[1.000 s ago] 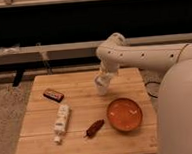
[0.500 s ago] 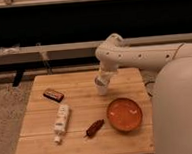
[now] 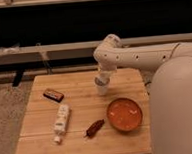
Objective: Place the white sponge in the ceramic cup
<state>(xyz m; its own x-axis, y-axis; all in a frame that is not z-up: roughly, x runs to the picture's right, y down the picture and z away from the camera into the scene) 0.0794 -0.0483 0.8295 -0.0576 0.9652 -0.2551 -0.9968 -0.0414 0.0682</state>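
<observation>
The ceramic cup [image 3: 101, 89] is a small white cup standing on the wooden table [image 3: 45, 145], back of centre. My white arm reaches in from the right, and my gripper [image 3: 102, 80] points down at a slant, directly over the cup's mouth and touching or nearly touching it. The white sponge is in the cup; no separate off-white block shows on the table, and the cup's opening is in view.
An orange-red bowl [image 3: 124, 114] sits right of and in front of the cup. A dark red pepper-like item [image 3: 95, 127], a white labelled tube bottle [image 3: 61, 119] and a dark flat packet [image 3: 53, 95] lie to the left. My large white body [image 3: 180, 115] fills the right side.
The gripper stays over the cup with hardly any shift. Nothing on the table has moved.
</observation>
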